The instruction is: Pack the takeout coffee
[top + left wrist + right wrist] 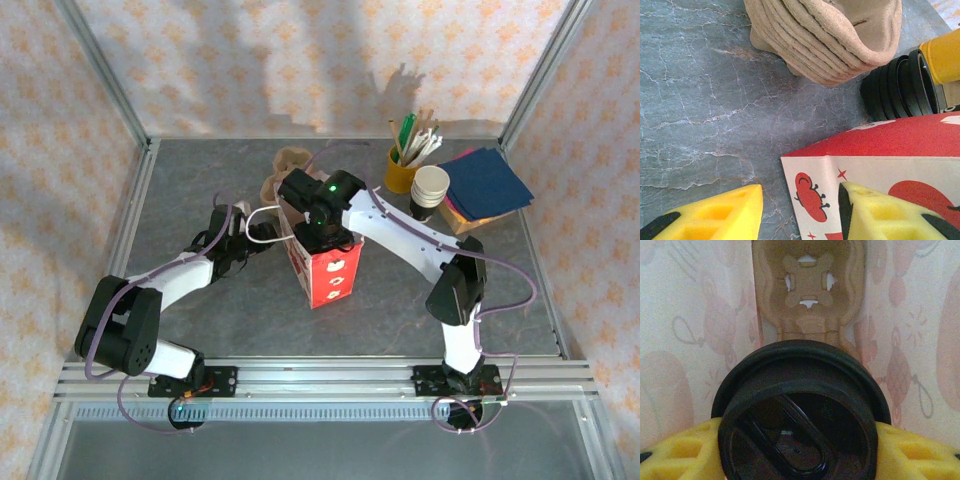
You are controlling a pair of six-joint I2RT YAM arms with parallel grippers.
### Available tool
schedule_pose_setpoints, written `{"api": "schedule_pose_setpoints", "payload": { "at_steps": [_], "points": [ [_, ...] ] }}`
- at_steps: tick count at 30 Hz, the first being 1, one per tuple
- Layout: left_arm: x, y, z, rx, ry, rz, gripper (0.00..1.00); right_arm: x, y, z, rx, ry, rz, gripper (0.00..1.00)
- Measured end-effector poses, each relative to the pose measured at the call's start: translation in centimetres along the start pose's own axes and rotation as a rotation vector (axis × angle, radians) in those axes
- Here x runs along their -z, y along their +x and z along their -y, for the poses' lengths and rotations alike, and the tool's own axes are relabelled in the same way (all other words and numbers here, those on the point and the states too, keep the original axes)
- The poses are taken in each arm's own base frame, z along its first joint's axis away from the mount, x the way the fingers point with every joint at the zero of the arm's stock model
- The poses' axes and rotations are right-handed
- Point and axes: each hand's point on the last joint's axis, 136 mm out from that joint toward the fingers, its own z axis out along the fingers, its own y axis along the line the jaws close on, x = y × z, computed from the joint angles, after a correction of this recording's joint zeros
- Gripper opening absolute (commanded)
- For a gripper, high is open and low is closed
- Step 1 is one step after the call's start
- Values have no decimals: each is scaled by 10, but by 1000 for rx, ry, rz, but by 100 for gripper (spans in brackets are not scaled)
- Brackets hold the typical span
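Observation:
The takeout coffee (pixel 800 405) shows its round black lid from above, pinched between the yellow fingers (pixel 680 455) of my right gripper (pixel 800 450). The cup body under the lid is hidden. It hangs inside a red and white paper bag (pixel 330 275), over a brown cardboard cup carrier (pixel 807 290) at the bag's bottom. From above, my right gripper (pixel 322 235) is at the bag's open top. My left gripper (pixel 800 215) is at the bag's left corner, jaws apart, one finger (pixel 880 215) over the bag's printed wall (pixel 820 195) and the other over the table.
Behind the bag lie stacked cardboard carriers (pixel 290 165), a stack of black lids (pixel 900 87), a yellow cup of stirrers (pixel 405 165), stacked paper cups (pixel 430 190) and blue napkins (pixel 485 180). Metal rails (pixel 300 375) border the grey table.

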Motion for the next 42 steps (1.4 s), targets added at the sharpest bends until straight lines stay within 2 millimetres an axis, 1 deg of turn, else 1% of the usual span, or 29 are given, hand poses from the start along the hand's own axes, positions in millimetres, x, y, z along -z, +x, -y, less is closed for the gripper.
{"api": "schedule_pose_setpoints", "payload": {
  "at_steps": [29,42],
  "points": [
    [0,0,0,0,0,0,46,-3,3,1,0,6,-10,43],
    [0,0,0,0,0,0,46,-9,7,4,-2,21,-28,43]
  ]
}}
